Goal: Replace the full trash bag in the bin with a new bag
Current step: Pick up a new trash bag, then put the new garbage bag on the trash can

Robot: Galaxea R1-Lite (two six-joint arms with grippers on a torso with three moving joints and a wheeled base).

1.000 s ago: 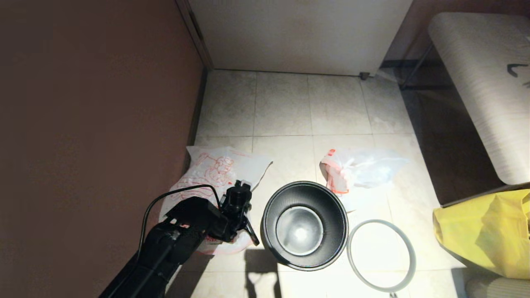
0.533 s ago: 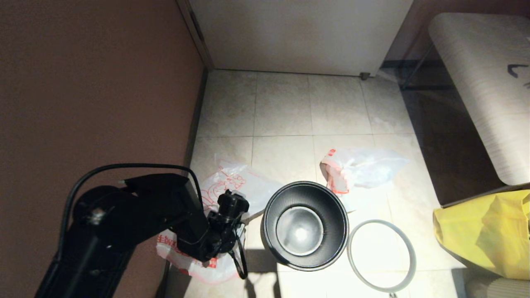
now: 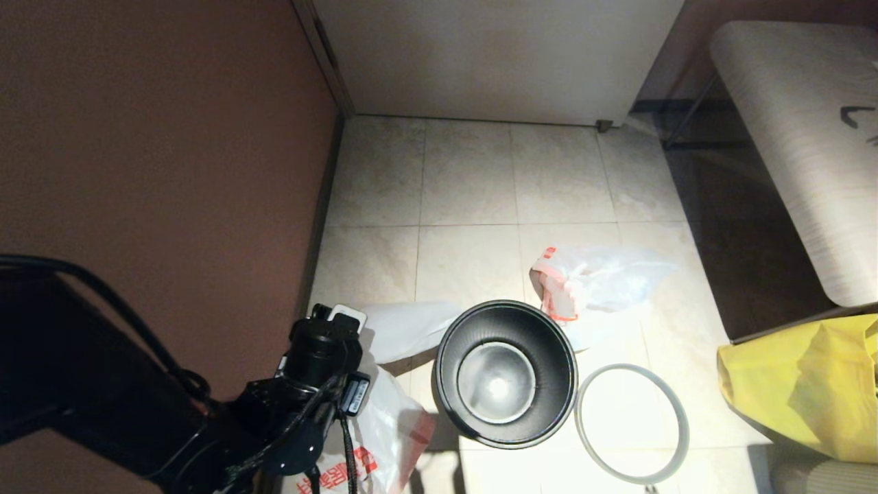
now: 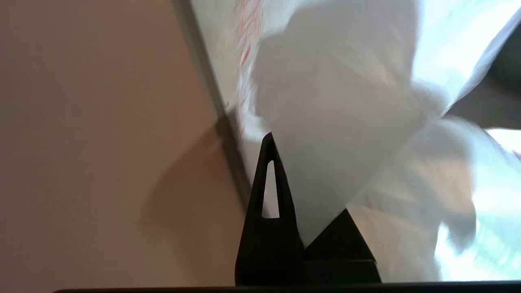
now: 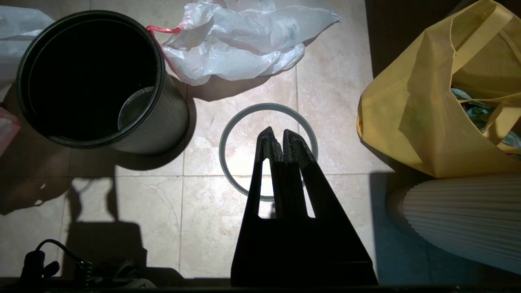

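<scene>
Left tool [image 4: 303,228] pinching new bag [image 4: 338,122], lifted beside empty bin [image 3: 506,374]. Right tool [image 5: 279,138] pressed together above grey hoop [image 5: 244,118].

A hard light is thrown from above onto the tiled floor [image 3: 473,185], while the brown wall [image 3: 151,137] is left dim. Glare is seen on the silver floor of the bin [image 3: 496,381] (a bright spot at its centre). Sharp shadows are cast beside the bin. The new bag [image 4: 346,122] is smeared by motion blur in the left wrist view.
</scene>
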